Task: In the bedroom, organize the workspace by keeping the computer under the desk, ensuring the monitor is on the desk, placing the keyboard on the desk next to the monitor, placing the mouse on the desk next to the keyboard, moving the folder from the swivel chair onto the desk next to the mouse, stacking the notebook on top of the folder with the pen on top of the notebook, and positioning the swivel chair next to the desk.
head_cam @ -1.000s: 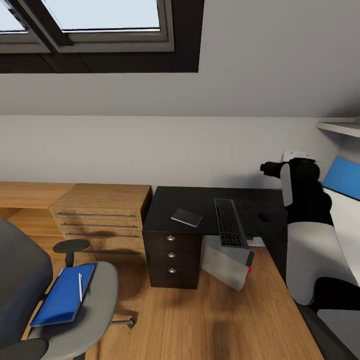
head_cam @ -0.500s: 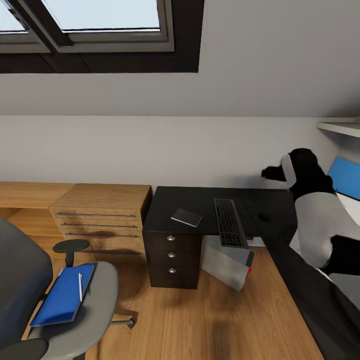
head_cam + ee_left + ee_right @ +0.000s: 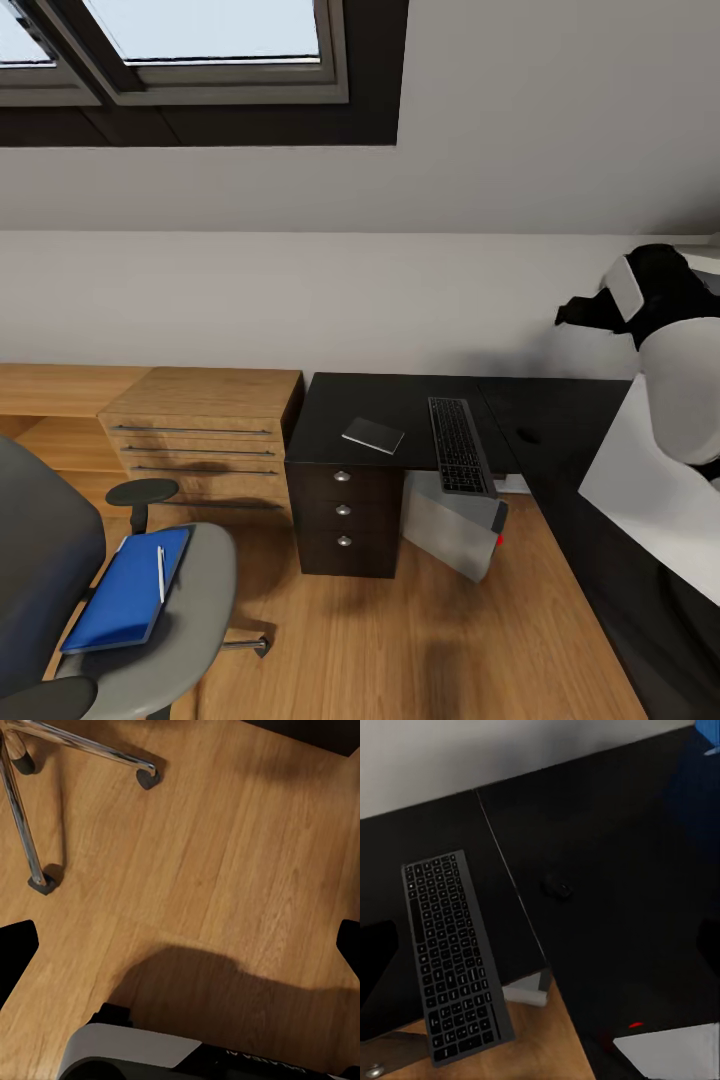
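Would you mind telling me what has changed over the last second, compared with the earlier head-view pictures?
Only the right arm moved: it rose from beside the desk's right wing, and its gripper end now sits higher against the wall. Nothing was taken hold of or let go. The keyboard, notebook and mouse lie unmoved on the desk, and the folder with the pen stays on the swivel chair.

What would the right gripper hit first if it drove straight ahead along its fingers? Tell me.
Most likely the black desk top, around the small black mouse, which sits near the middle of the right wrist view, beside the keyboard. Depth is unclear, so whether it meets the mouse or bare desk first is uncertain.
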`<state>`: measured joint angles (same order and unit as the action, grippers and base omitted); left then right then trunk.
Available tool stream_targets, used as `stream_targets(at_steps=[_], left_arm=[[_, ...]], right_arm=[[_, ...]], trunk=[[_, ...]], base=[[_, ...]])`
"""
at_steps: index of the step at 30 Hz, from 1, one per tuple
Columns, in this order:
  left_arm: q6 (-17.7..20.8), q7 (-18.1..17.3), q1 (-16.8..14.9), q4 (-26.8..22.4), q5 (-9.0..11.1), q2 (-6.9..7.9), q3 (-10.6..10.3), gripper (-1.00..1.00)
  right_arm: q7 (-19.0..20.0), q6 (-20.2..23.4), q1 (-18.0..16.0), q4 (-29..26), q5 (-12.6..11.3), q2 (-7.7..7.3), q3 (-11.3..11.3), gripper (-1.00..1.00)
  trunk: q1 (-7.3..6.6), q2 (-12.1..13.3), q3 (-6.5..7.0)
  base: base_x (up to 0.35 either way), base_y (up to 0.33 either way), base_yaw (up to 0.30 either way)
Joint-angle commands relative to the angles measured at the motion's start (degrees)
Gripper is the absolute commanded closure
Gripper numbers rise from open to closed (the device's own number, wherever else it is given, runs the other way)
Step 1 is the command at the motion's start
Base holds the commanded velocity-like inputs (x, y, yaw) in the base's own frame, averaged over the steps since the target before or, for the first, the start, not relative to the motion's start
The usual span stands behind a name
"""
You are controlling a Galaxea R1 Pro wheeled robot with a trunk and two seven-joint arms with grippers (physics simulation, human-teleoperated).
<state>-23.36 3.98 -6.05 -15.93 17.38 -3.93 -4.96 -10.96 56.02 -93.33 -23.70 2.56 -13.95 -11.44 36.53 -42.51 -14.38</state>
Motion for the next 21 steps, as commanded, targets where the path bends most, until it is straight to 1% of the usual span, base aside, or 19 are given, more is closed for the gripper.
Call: stream_targets(at_steps=[1,8,12,13,18,20,21], left_arm=[[-0.2,0.4,-0.1,0.0,0.3,0.02,-0.5,-1.0],[-0.3,0.4,0.0,0.0,0.3,-0.02,-0.5,-1.0],[-0.3,0.4,-0.1,0.0,0.3,-0.02,-0.5,-1.0],[-0.2,0.4,0.0,0.0,0.3,-0.02,-0.5,-1.0],[-0.2,0.4,0.0,0.0,0.3,-0.02,-0.5,-1.0],[-0.3,0.4,0.0,0.0,0.3,-0.02,-0.5,-1.0],[-0.3,0.4,0.0,0.0,0.3,-0.02,-0.5,-1.0]], right_arm=[[0.1,0.3,-0.1,-0.2,0.2,-0.24,-0.3,-1.0],[0.4,0.5,-0.4,-0.7,0.2,-1.95,0.0,-1.0],[1.2,0.5,-0.4,-0.6,0.2,-3.4,0.1,-1.0],[3.3,0.4,-0.4,0.0,0.2,-4.76,0.1,-1.0],[5.9,0.3,-0.4,1.0,0.4,-5.98,0.1,-1.0],[6.6,0.3,-0.4,1.4,0.8,-6.38,0.1,-1.0],[6.9,0.1,-0.4,1.9,3.1,-6.74,0.1,-1.0]], trunk=[[0.01,-0.1,-0.08],[0.01,-0.1,-0.08],[0.01,-0.1,-0.08],[0.01,-0.1,-0.08],[0.01,-0.1,-0.08],[0.01,-0.1,-0.08],[0.01,-0.1,-0.08]], base=[[0.0,0.0,0.0],[0.0,0.0,0.0],[0.0,0.0,0.0],[0.0,0.0,-0.004],[0.0,0.0,-0.015],[0.0,0.0,-0.007],[0.0,0.0,-0.011]])
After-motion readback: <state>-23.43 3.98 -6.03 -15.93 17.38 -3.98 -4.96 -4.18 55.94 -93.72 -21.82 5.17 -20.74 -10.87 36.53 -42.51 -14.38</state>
